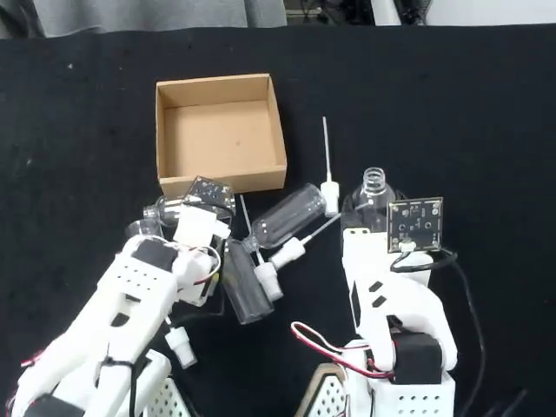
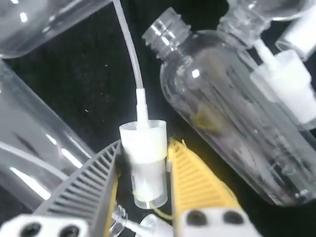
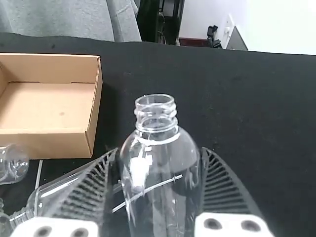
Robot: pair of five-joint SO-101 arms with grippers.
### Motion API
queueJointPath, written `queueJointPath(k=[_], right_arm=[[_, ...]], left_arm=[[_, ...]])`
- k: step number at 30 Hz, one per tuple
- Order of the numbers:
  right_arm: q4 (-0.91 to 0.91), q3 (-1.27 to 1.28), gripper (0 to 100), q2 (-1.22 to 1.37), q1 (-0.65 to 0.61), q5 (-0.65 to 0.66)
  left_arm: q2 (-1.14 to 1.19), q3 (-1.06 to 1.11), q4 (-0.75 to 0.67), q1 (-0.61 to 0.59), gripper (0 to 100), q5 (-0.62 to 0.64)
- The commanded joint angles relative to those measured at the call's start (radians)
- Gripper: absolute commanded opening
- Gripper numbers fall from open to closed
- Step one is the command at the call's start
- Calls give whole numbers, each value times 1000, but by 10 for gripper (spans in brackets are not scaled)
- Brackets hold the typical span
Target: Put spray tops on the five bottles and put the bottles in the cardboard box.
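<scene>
The left tool (image 2: 145, 144) pinches a white plastic spray top (image 2: 144, 165) among clear lying bottles (image 2: 232, 113); the right tool (image 3: 158, 152) clamps an upright clear plastic bottle (image 3: 155, 123) above the black desk (image 1: 452, 104), near the empty brown cardboard box (image 1: 228, 181). The top's thin dip tube (image 2: 129, 49) could bend or miss the narrow neck. Its far end is cut off
</scene>
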Motion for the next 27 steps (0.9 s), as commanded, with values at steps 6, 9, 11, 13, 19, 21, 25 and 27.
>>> queueJointPath(k=[6,9,11,13,19,21,25,27], right_arm=[[-34,-8,117,-12,28,6],[-34,-8,117,-12,28,6],[-35,-8,117,-12,28,6],[-35,-8,117,-12,28,6],[-35,-8,117,-12,28,6],[-35,-8,117,-12,28,6],[-35,-8,117,-12,28,6],[-35,-8,117,-12,28,6]], left_arm=[[-160,-33,52,-51,61,-21],[-192,-35,68,-65,61,-77],[-212,-33,68,-65,61,-97],[-232,-18,68,-65,61,-101],[-304,15,75,-65,61,-101],[-328,4,112,-65,62,-101],[-373,-19,169,-65,62,-101],[-393,-30,187,-65,62,-97]])
